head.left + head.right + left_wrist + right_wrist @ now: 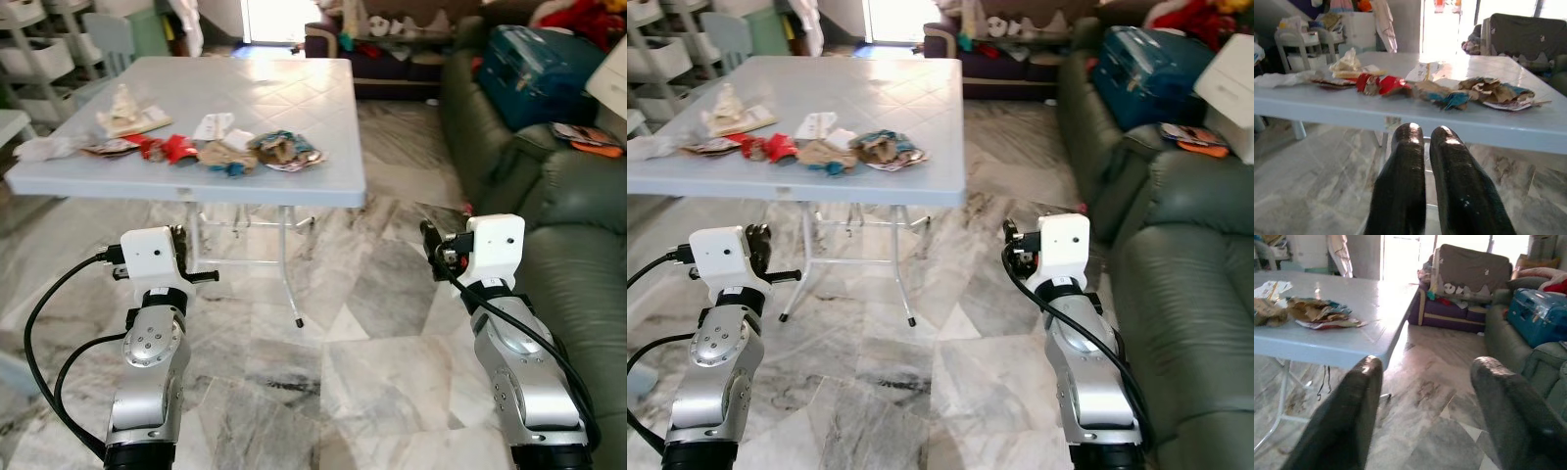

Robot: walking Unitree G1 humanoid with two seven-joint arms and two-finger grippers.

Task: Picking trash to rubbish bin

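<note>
Left wrist view: left tool [1422, 139] clenched, empty; right tool [1425, 377] spread; wrappers [211, 149] on table [294, 98].

Silver jointed arms, white boxy wrist housings, black cables looping off each. Left gripper [1422, 147] and right gripper [1425, 391]: long black fingers.

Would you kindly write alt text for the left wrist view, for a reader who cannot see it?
The left gripper, its two black fingers nearly together, points at a row of crumpled trash along the near edge of a pale blue table. Below is marble floor; a dark sofa stands behind.
</note>
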